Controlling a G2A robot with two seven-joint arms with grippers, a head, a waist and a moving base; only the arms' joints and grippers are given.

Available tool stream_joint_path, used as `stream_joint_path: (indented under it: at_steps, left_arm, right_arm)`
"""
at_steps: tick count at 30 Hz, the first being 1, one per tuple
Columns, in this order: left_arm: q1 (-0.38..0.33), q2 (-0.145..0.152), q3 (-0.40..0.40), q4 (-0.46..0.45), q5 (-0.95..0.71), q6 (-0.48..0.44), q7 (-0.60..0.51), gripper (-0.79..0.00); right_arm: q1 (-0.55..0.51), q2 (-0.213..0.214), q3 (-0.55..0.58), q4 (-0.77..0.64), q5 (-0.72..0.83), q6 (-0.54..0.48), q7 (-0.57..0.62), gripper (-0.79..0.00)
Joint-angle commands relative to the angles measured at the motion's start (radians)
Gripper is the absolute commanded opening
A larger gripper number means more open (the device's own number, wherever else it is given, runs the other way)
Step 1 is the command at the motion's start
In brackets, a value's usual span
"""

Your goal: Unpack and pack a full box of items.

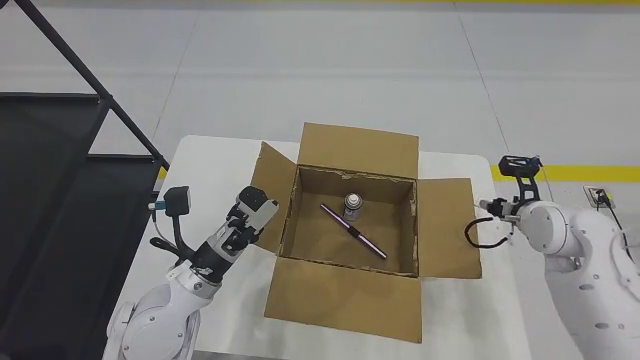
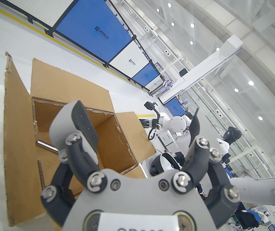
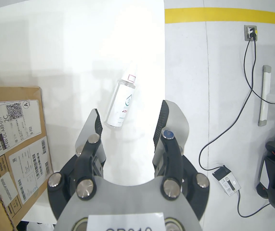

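Cardboard box (image 1: 340,300) at the middle of white counter (image 1: 210,170), flaps open, holding a thin rod (image 1: 353,230) and a small container (image 1: 353,202). Left pincer (image 2: 137,118) wide open, empty, just beside the left flap. Right pincer (image 3: 130,116) wide open, empty, above a clear bottle (image 3: 121,99) lying near the counter edge.

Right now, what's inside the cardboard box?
Inside the cardboard box: a slim purple rod lying diagonally on its floor, and a small bottle standing near the back wall. The near wall hides the floor strip right behind it.

Brown cardboard box (image 1: 345,300), white table (image 1: 215,160), clear white-labelled bottle (image 3: 121,99), purplish rod (image 1: 353,230)
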Motion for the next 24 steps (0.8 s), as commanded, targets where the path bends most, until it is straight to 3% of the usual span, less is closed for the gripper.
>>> stream_joint_path:
  at_steps: [1,3,5,9,13,19,24]
  left_arm:
    - [0.005,0.001,0.005,-0.006,0.006,0.004,0.008,0.0]
    - [0.008,0.003,0.008,-0.009,0.009,0.004,0.013,0.0]
    - [0.01,0.005,0.009,-0.012,0.014,0.003,0.02,0.0]
    - [0.016,0.008,0.009,-0.023,0.023,0.0,0.04,0.0]
    - [0.022,0.013,0.0,-0.032,0.033,0.001,0.06,0.0]
    - [0.033,0.019,-0.037,-0.039,0.022,0.005,0.098,0.0]
    - [0.055,0.025,-0.083,-0.053,0.005,0.001,0.124,0.0]
  right_arm:
    - [-0.011,0.001,0.008,-0.026,-0.007,0.018,-0.005,-0.132]
    - [-0.026,0.001,0.019,-0.059,-0.013,0.046,-0.021,-0.123]
    - [-0.045,0.001,0.036,-0.102,-0.01,0.074,-0.046,-0.058]
    - [-0.107,0.001,0.07,-0.23,-0.008,0.117,-0.103,-0.043]
    - [-0.163,0.001,0.07,-0.376,-0.027,0.107,-0.118,0.0]
    - [-0.163,-0.002,-0.034,-0.502,-0.006,-0.061,-0.075,0.0]
    - [-0.068,-0.018,-0.191,-0.454,0.039,-0.195,-0.011,0.0]
